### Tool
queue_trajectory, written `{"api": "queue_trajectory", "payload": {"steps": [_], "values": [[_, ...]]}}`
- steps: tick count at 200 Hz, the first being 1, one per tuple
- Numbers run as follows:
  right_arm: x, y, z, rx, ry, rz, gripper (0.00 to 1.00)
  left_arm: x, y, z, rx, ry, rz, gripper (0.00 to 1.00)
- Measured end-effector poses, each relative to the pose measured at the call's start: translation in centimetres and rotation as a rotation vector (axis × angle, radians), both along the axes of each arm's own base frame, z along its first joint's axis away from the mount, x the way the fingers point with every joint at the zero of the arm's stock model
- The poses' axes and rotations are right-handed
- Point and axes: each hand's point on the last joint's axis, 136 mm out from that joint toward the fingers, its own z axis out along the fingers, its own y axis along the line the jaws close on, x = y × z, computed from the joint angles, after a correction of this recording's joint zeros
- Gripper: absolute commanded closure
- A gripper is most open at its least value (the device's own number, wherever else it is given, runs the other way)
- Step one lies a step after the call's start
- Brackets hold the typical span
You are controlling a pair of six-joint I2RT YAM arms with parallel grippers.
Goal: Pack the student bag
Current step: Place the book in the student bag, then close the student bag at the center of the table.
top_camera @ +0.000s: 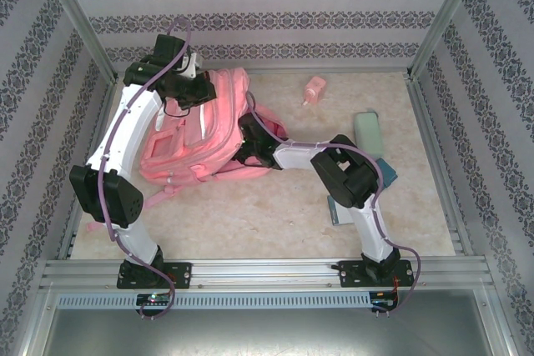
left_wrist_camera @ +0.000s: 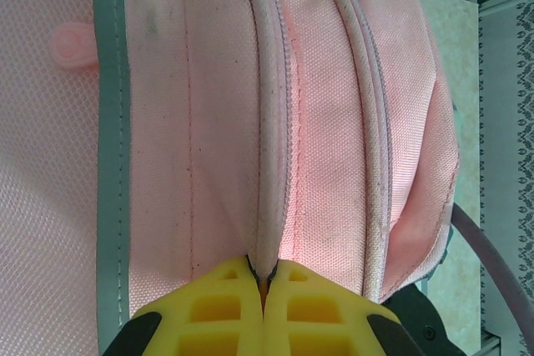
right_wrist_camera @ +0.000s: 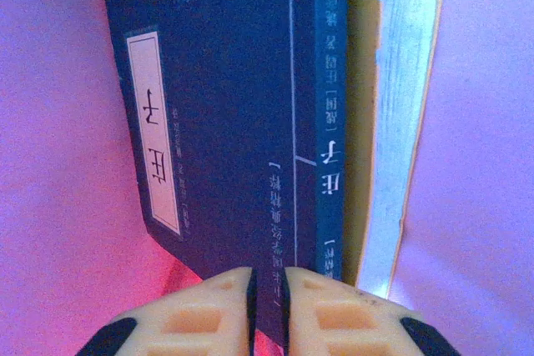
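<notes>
The student bag (top_camera: 179,147) lay on the left-rear part of the worktop (top_camera: 275,214), a big pink heap. At its far end the left end effector (left_wrist_camera: 265,277) was pressed together on a piped zip ridge of the bag's fabric (its yellow fingers (left_wrist_camera: 225,306) met with only the piping between them). At the bag's right side, the right end effector (right_wrist_camera: 269,289) had its fingers slightly parted in front of the cover of a dark blue book (right_wrist_camera: 225,106), with pink cloth on both sides of it. Further right, a pink bottle (top_camera: 314,91) and a pale green block (top_camera: 368,132) lay well apart from the bag.
</notes>
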Motion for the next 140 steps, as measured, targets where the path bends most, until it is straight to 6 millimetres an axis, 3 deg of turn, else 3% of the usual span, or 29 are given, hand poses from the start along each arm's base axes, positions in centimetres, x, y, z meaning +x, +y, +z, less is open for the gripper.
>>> {"api": "queue_trajectory", "payload": {"steps": [20, 47, 85, 116, 125, 140], "values": [[-0.7, -2.2, -0.5, -0.029, 0.005, -0.019, 0.66, 0.1, -0.4, -0.5, -0.017, 0.005, -0.005, 1.0], [-0.6, -7.6, -0.2, -0.087, -0.01, -0.089, 0.65, 0.1, -1.6, -1.1, -0.03, 0.008, -0.021, 1.0], [0.9, -15.6, 3.3, -0.127, -0.088, -0.219, 0.64, 0.1, -4.8, -2.7, -0.037, 0.016, -0.077, 1.0], [0.4, -20.1, 5.5, -0.179, -0.141, -0.289, 0.63, 0.0, -7.9, -5.6, -0.017, 0.062, -0.135, 1.0], [0.3, -21.2, 6.0, -0.197, -0.156, -0.309, 0.61, -0.1, -8.6, -6.4, -0.011, 0.079, -0.148, 0.88], [0.1, -22.6, 6.9, -0.229, -0.18, -0.329, 0.6, -0.4, -9.5, -7.2, -0.008, 0.096, -0.167, 0.58]]}}
